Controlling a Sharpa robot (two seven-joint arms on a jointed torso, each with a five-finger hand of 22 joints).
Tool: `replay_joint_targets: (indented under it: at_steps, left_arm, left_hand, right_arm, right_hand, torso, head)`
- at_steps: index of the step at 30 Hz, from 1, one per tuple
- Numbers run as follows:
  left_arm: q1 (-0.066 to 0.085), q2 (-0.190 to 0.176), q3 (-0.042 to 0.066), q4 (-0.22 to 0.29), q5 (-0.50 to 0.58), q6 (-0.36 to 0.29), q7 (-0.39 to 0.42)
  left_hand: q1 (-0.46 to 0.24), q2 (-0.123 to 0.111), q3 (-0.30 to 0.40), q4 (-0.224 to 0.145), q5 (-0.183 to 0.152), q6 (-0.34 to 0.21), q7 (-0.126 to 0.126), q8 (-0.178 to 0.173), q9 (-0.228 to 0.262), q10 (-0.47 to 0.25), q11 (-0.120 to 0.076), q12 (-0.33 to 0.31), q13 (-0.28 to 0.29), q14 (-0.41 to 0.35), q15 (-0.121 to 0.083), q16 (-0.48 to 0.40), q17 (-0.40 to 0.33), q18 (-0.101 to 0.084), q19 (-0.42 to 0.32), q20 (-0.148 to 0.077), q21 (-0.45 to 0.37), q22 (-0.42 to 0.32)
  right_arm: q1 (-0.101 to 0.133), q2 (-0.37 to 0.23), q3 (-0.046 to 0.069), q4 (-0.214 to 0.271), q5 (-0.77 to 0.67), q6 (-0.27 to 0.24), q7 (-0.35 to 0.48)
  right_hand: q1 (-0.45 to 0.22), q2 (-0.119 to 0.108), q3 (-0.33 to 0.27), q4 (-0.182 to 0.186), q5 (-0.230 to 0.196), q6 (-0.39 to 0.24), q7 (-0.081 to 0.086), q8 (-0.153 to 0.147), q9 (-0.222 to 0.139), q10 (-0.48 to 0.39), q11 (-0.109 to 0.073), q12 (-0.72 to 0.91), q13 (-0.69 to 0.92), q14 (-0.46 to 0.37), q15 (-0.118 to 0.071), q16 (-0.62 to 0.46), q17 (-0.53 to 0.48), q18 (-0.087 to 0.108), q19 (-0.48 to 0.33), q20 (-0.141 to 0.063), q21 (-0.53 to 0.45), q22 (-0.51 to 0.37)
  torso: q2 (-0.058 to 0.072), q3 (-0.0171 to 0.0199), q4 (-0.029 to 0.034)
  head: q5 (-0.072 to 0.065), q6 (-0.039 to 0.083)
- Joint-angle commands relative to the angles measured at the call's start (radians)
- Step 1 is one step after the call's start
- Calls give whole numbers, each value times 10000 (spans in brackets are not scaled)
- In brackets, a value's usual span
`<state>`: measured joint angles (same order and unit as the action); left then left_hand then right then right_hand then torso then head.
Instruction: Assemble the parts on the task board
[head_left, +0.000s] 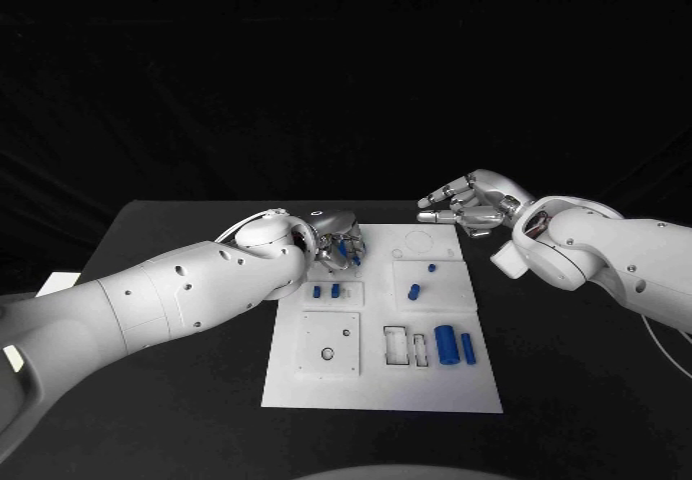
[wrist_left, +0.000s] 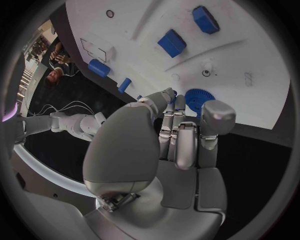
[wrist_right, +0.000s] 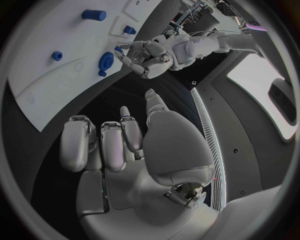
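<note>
Black matte counter (head_left: 173, 400) under a dark backdrop; white flat task board (head_left: 384, 330) lies mid-counter, rectangular, smooth, with outlined recesses; small blue parts on it: two short pegs (head_left: 326, 291) near its left edge, a small cylinder (head_left: 414, 292) right of centre, a larger blue cylinder (head_left: 447, 344) with a thin one (head_left: 472, 347) just beside it, lower right; left hand (head_left: 333, 246), silver metal on a glossy white arm, sits at the board's upper-left corner; right hand (head_left: 464, 205), same build, hangs above the counter by the board's upper-right corner, off the board, fingers apart and lightly curled, holding nothing.

Left wrist view shows what the head view hides: a round blue toothed gear (wrist_left: 199, 99) lying on the board (wrist_left: 250, 55) at the left hand's (wrist_left: 181, 140) fingertips, fingers close together on a small blue piece beside it; cannot tell if they clamp it; also two blocky blue pieces (wrist_left: 172, 42) farther off.

Right wrist view shows the right hand (wrist_right: 119, 145) with fingers spread over bare counter, and the left hand (wrist_right: 147, 56) from outside, fingers curled beside the blue gear (wrist_right: 105, 62) at the board's (wrist_right: 56, 90) edge.
</note>
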<state>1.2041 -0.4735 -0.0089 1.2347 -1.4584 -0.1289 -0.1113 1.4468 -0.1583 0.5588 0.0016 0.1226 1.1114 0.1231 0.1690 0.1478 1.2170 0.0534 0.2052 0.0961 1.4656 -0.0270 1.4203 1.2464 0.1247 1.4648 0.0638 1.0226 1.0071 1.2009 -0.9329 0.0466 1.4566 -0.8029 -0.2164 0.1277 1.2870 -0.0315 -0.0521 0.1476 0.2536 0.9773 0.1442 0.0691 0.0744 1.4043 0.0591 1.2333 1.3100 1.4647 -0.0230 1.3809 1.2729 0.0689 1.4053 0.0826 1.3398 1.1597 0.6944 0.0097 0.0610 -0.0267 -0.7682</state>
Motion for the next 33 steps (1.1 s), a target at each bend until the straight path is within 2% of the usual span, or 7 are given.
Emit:
replay_joint_targets:
  at_steps: [1, 8, 15, 23, 33]
  left_arm:
    - [22, -301, 73, 343, 594, -333, 77]
    - [67, -908, 134, 680, 813, -56, -137]
    - [58, -1123, 133, 606, 862, 245, -268]
    - [27, -1070, 100, 360, 869, 459, -349]
    - [-133, -867, 70, 145, 869, 553, -301]
  left_hand:
    - [-160, -13, 42, -14, 48, 66, 16, -75, -9, 66, -6, -51, -18, 494, -64, 64, 0, -78, 218, -44, 48, 21]
    - [-229, -34, 45, -32, 42, 93, 11, -92, -14, 99, -10, -90, -17, 493, -63, 71, -1, -79, 217, -42, 53, 31]
    - [-296, -56, 37, -44, 34, 110, 3, -111, -21, 124, -14, -127, -17, 493, -65, 78, 2, -93, 226, -41, 122, 108]
    - [-374, -72, 21, -51, 27, 113, -1, -141, -32, 141, -15, -176, -16, 491, -64, 86, 3, -99, 227, -40, 154, 146]
    - [-462, -75, -6, -38, 8, 120, -4, -167, -40, 150, -15, -224, -16, 485, -63, 82, -21, -99, 224, -37, 157, 155]
  right_arm:
    - [-7, -14, 0, 9, -12, 132, 96]
    - [-7, -66, 0, 30, -10, 120, 84]
    - [-7, -78, 0, 28, -11, 112, 91]
    - [-8, -63, 0, 21, -11, 117, 98]
    - [-15, -43, 0, 7, -11, 128, 100]
  right_hand:
    - [-1, 43, -64, 7, 47, -64, 2, 68, 12, -43, -28, 9, 409, 449, 9, -31, 9, 144, -59, -20, -27, 8]
    - [-1, 43, -64, 7, 47, -64, 2, 68, 12, -43, -28, 9, 409, 449, 9, -31, 9, 144, -59, -20, -27, 8]
    - [-1, 43, -64, 7, 47, -64, 2, 68, 12, -43, -28, 9, 409, 449, 9, -31, 9, 144, -59, -20, -27, 8]
    - [-1, 43, -64, 7, 47, -64, 2, 68, 12, -43, -28, 9, 409, 449, 9, -31, 9, 144, -59, -20, -27, 8]
    - [-1, 43, -64, 7, 47, -64, 2, 68, 12, -43, -28, 9, 409, 449, 9, -31, 9, 144, -59, -20, -27, 8]
  torso:
    - [-5, 1, 20]
    - [-40, 14, 62]
    - [-33, -3, 63]
    - [-26, 2, 49]
    - [-21, 6, 39]
  head:
    - [22, 14]
    - [-5, -1]
    - [0, -35]
    - [11, -39]
    - [-5, -52]
